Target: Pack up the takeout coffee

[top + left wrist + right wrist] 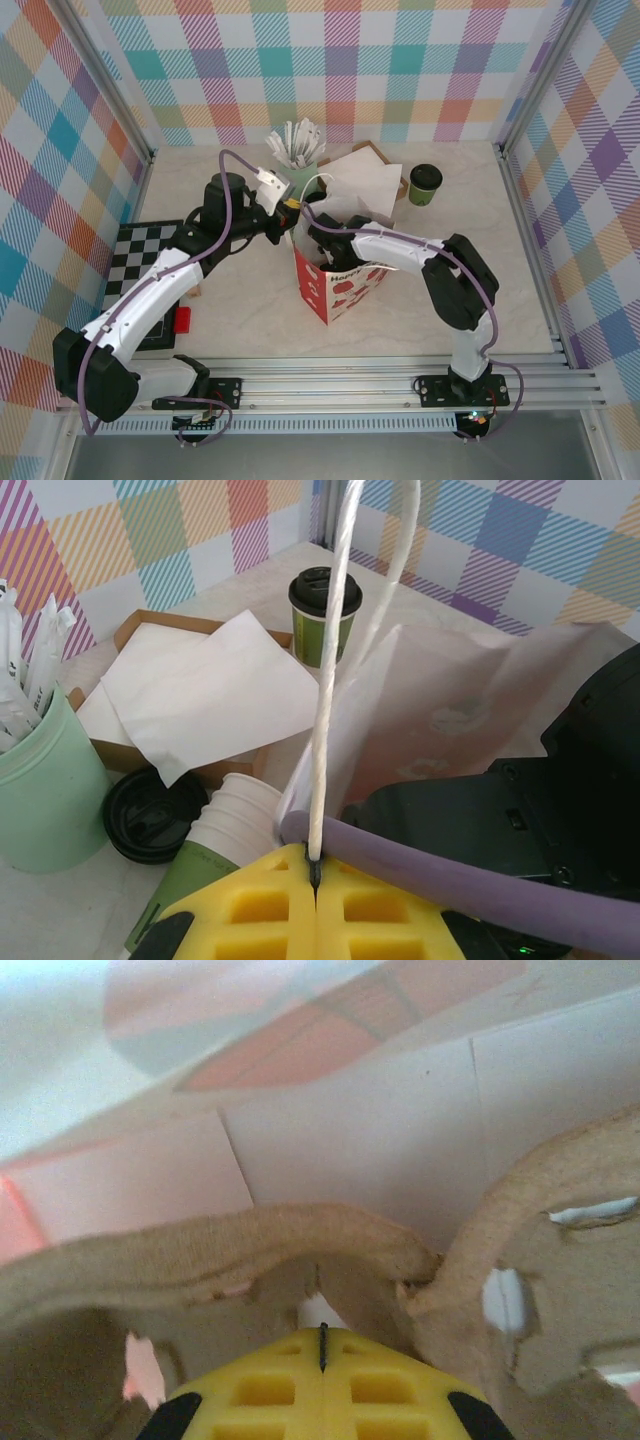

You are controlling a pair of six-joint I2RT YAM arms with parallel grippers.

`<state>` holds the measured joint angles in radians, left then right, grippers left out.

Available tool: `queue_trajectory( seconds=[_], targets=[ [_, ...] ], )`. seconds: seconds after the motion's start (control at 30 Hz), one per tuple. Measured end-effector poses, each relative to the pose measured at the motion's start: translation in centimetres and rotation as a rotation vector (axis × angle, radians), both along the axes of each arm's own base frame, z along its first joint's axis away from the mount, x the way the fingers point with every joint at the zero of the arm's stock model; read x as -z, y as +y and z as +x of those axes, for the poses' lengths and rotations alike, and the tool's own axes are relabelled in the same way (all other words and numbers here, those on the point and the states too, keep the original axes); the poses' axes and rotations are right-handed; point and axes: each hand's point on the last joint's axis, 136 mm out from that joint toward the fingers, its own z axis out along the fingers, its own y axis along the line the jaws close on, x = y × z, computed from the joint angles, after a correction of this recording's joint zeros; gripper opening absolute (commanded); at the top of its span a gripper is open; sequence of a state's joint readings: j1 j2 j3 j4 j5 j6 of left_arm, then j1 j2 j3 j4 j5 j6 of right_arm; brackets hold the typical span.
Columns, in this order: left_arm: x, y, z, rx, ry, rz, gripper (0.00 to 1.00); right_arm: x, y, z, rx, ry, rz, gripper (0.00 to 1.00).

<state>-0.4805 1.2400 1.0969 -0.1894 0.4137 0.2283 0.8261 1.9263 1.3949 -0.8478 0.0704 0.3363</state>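
Standing upright at the far right of the table (520,290): takeout coffee (425,183), dark green cup with black lid, beyond the red-and-white paper bag (340,290) and apart from both arms. Left gripper (315,878): yellow fingers pinched together on the bag's white cord handle (335,650). Right gripper (322,1348): down inside the bag, fingers closed together against a brown pulp tray (300,1240); whether it has any hold on the tray cannot be told

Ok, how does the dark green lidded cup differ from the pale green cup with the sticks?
The dark green cup is closed by a black lid; the pale green cup is open and holds white-wrapped sticks. In the top view the dark cup stands right of the paper-lined tray, the pale one left. Both stand upright.
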Motion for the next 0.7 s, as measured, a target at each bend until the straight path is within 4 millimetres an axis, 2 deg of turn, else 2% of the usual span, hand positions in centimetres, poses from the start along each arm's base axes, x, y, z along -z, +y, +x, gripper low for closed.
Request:
queue_trajectory(
  seconds=[0.17,0.37,0.7],
  targets=[
    [0.0,-0.4,-0.1,0.021,0.011,-0.014,0.0,0.4,0.3,1.1,0.005,-0.065,0.02,0.0],
    [-0.4,-1.0,-0.4,0.061,0.025,-0.039,0.0,-0.1,0.5,2.2,0.007,-0.164,0.066,0.0],
    [-0.6,-1.9,-0.3,0.104,0.043,-0.051,0.0,-2.9,1.7,3.9,-0.042,-0.308,0.167,0.02]
  ],
)
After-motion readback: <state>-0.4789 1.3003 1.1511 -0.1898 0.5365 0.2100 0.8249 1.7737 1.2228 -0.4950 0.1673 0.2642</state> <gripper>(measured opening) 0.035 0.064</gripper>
